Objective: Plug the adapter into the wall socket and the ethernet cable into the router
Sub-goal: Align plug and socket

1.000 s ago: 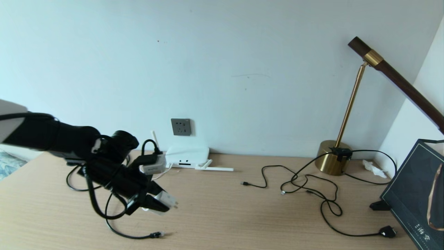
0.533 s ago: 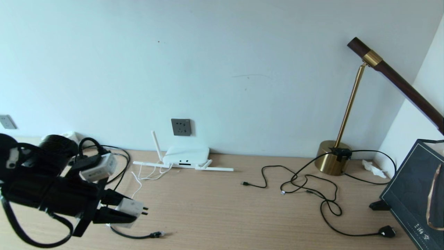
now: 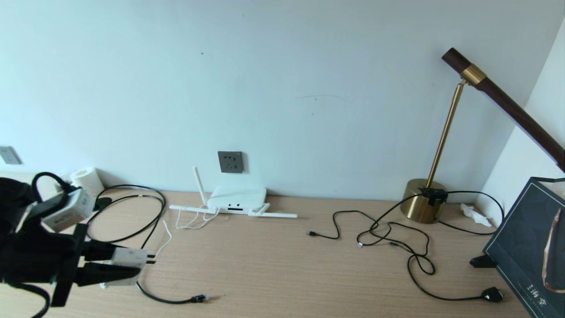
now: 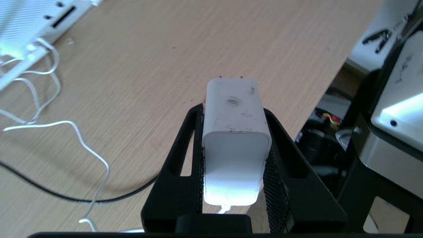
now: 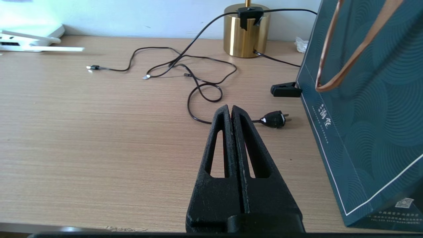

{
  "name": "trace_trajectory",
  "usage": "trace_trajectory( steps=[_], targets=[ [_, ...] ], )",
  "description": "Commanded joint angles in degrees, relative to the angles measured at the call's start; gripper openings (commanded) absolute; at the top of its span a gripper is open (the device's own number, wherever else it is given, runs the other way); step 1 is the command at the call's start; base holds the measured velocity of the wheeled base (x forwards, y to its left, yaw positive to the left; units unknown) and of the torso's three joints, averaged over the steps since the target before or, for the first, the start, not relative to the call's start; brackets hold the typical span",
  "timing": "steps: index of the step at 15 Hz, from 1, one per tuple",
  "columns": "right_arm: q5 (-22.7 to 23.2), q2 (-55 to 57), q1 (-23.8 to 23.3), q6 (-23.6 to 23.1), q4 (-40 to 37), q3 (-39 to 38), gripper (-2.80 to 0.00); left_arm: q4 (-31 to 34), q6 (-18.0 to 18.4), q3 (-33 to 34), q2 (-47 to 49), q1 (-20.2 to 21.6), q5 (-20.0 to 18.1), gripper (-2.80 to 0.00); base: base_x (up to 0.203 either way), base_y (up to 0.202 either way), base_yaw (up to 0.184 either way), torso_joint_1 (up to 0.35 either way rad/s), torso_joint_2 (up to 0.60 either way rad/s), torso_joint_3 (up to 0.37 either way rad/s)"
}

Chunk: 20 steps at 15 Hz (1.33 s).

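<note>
White adapter (image 4: 235,132) clamped between the black fingers of the left gripper (image 3: 132,264), prongs pointing away from the wrist, held level above the wooden desk (image 3: 282,265) near its left front. Thin white cord (image 3: 165,232) trailing from the gripper toward the router (image 3: 238,199), which sits well ahead against the wall, antennas folded out along the desk. Dark grey wall socket (image 3: 230,161) just above the router, still empty. Ethernet cable (image 3: 172,300) looping on the desk just below the gripper, clear tip free. Farther right, thin black cables (image 3: 393,240), a brass lamp (image 3: 426,205), a dark bag (image 5: 370,109). Right gripper (image 5: 232,110) parked well above the desk's right front, fingers pressed together, holding nothing.
</note>
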<state>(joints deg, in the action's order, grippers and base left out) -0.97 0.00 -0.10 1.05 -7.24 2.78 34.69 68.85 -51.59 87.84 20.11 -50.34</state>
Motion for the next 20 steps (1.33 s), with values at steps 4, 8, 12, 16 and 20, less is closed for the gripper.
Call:
trace_trajectory(
  steps=[4,8,12,16,20],
  targets=[
    [0.0,0.0,0.0,0.0,-0.1,0.0,-2.80,-0.4,0.3,0.9,-6.3,7.0,-2.5,-2.80,0.000,0.000,0.000,0.000,0.00,0.000],
    [0.0,0.0,0.0,0.0,-0.1,0.0,-2.80,-9.7,0.4,5.8,-7.6,9.0,-4.8,-2.80,0.000,0.000,0.000,0.000,0.00,0.000],
    [0.0,0.0,0.0,0.0,-0.1,0.0,-2.80,-24.0,0.2,10.8,-2.9,9.1,-5.6,-2.80,0.000,0.000,0.000,0.000,0.00,0.000],
    [0.0,0.0,0.0,0.0,-0.1,0.0,-2.80,-26.1,0.2,10.7,-1.6,9.0,-7.8,-2.80,0.000,0.000,0.000,0.000,0.00,0.000],
    [0.0,0.0,0.0,0.0,-0.1,0.0,-2.80,-37.1,0.2,11.2,3.5,6.6,-10.9,-2.80,0.000,0.000,0.000,0.000,0.00,0.000]
  ],
)
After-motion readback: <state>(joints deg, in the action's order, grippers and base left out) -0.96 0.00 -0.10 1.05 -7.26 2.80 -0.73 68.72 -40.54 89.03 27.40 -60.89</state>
